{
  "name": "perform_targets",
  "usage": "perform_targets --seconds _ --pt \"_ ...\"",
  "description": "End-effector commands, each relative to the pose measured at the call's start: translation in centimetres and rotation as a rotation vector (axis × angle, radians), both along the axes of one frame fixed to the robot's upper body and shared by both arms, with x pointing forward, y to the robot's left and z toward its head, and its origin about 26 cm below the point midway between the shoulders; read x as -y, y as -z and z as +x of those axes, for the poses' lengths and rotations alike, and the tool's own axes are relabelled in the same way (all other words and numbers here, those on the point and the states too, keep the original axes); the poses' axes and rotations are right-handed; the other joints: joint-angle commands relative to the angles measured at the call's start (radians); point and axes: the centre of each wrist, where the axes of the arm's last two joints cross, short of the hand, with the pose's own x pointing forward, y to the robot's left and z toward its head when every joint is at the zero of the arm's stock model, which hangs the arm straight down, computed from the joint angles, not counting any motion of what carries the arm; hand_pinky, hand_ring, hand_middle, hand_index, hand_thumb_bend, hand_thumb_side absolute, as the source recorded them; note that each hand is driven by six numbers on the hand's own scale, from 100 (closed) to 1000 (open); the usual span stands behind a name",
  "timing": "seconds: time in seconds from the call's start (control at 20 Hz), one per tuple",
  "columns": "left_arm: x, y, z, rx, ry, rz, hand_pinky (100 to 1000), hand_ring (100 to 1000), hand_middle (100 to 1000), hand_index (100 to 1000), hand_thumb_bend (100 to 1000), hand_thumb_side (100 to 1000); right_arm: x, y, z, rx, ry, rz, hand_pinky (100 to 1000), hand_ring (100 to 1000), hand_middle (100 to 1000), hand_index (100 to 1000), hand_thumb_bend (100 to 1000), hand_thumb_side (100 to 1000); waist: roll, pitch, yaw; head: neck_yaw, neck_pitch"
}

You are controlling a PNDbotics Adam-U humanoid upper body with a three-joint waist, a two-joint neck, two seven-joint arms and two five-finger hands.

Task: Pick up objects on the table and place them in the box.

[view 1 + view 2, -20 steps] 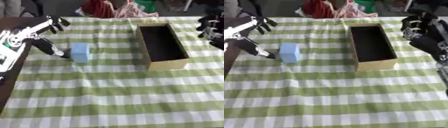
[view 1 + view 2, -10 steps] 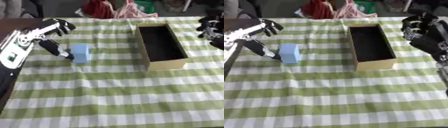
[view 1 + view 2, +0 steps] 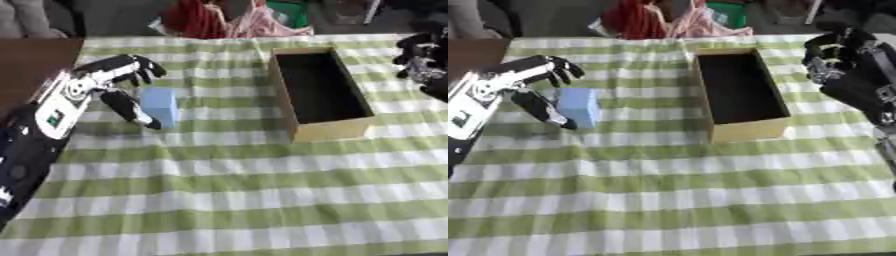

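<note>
Black robot hand point(image 3: 118, 80), white back

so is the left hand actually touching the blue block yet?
Cannot tell. In the left eye view the left hand brackets the blue block, thumb at its near left edge, fingers spread above it, but no view shows contact or a gap plainly.

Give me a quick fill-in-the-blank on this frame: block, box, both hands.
1. The light blue block lies to the ___ of the box in the view.
2. The robot hand nearest the block is the ___ one.
3. The inside of the box holds ___.
4. The tablecloth is checked in white and ___.
The right robot hand hangs beside the box, away from the block.

Missing words: left; left; nothing; green
</note>
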Motion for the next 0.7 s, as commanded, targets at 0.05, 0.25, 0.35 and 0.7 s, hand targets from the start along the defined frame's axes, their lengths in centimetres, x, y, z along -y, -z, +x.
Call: perform_targets --seconds 0.05,0.25,0.35,0.7 --pt "0.3 -0.5 0.4 0.040 -0.009 -0.003 692 746 779 872 754 239 0.2 -0.9 0.0 0.027 -0.002 -0.010 555 650 676 882 100 299 -0.003 -0.015 -0.003 0.006 -0.007" --pt "1.0 0.2 0.5 0.073 -0.025 0.001 694 746 778 868 740 230 0.1 -0.9 0.0 0.027 -0.003 -0.008 555 650 675 882 100 299 -0.004 -0.014 -0.005 0.008 -0.009" --pt "1.2 0.5 0.5 0.080 -0.026 0.003 692 743 775 868 768 238 0.1 -0.9 0.0 0.026 -0.002 -0.008 555 650 674 882 100 302 -0.005 -0.013 -0.006 0.009 -0.009" --pt "1.5 0.7 0.6 0.076 -0.020 0.024 672 684 709 840 486 100 0.1 -0.9 0.0 0.026 -0.004 -0.006 555 651 674 882 100 298 -0.007 -0.013 -0.006 0.011 -0.009"
